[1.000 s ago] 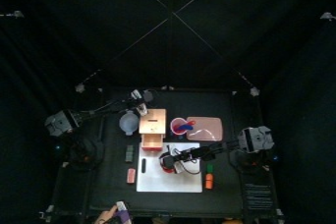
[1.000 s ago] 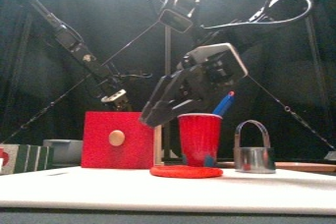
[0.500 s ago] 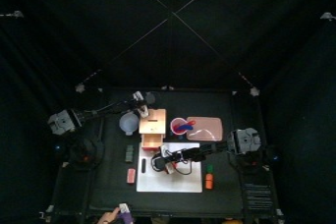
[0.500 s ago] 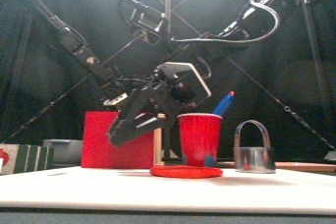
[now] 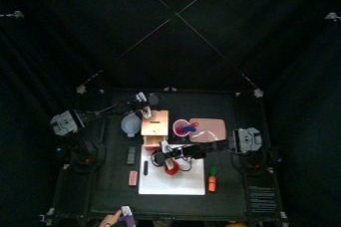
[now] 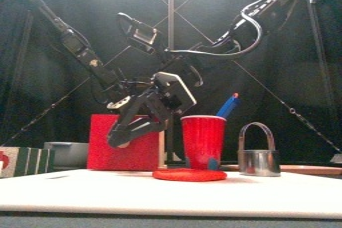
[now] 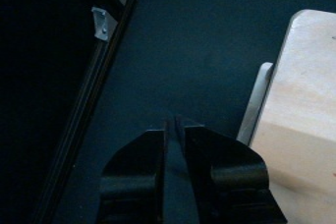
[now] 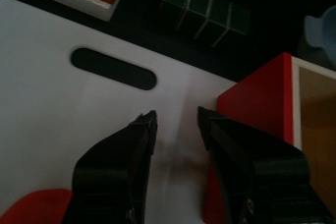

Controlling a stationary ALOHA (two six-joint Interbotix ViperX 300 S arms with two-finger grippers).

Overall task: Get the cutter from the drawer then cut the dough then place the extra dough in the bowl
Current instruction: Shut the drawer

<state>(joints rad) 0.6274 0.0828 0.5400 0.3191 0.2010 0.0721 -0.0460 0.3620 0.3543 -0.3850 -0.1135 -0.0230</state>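
R gripper [image 8: 175, 120] jaws parted, L gripper [image 7: 171, 128] jaws clenched empty | we risk bumping red drawer front [image 8: 256, 95] at R's 12 o'clock, shoving wooden box [image 5: 155, 129] back

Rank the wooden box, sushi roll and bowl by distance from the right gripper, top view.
1. Wooden box, just behind the right gripper.
2. Sushi roll, left of the white board.
3. Bowl, back left, beside the box.

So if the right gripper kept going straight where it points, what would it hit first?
The right gripper would probably meet the white cutting board, close beside the red drawer front; depth is unclear.
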